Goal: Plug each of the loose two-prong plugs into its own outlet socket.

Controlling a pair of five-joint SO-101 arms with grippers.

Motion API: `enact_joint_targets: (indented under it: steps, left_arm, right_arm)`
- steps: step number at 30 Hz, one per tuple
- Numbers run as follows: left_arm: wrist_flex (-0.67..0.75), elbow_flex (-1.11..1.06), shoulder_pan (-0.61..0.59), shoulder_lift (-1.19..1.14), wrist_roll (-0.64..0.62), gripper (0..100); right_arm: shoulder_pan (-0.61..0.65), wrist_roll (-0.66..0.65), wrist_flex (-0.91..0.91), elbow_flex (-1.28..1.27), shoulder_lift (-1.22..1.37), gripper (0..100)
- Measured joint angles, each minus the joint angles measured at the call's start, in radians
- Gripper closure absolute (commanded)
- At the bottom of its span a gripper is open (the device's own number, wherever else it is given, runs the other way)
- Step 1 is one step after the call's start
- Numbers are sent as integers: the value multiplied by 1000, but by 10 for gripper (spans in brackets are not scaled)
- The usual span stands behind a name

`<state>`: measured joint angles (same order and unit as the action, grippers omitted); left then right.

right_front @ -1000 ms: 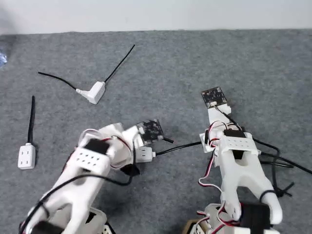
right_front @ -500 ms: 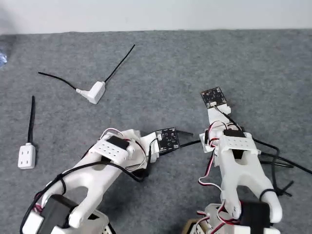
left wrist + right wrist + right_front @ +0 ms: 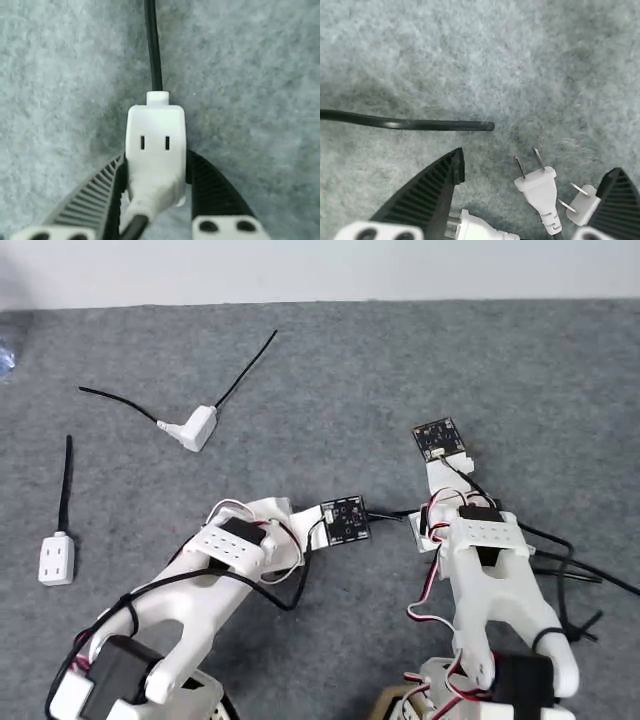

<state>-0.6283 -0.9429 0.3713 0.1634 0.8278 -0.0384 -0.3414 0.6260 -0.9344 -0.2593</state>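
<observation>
The left claw (image 3: 156,167) is closed on a white outlet socket (image 3: 156,135). Its ribbed jaws are pressed against the two side walls, a white plug sits in the near end of the slotted face, and a black cord (image 3: 152,45) runs away over the grey counter (image 3: 260,75). The right claw (image 3: 537,167) is held wide open, low over the counter. A two-prong plug (image 3: 536,187) lies between its jaws and a second plug (image 3: 583,204) lies just beside that, near one jaw. Farther out, in the high view, a spare socket (image 3: 55,560) is seen well apart at the far left of the counter, and a white angled piece (image 3: 192,428) with two thin cords lies beyond it.

The plugs are judged light and hard-shelled, with thin prongs that could be bent — hold is best taken across the flat sides of the body, behind the prongs. The cords are likely springy and may tug a plug askew.

A third white piece (image 3: 475,231) is cut off at the edge of the right wrist view and cannot be identified. What lies under the held socket is hidden by the jaws — and whether the angled piece is plug or socket cannot be told.
</observation>
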Motion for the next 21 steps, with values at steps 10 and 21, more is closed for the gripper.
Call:
enact_joint_targets:
  steps: [10,21]
  left_arm:
    - [-169,304,-104,-5,0,986]
    - [15,663,-451,-295,-354,985]
  right_arm:
    - [0,0,0,0,0,597]
    - [0,0,0,0,0,597]
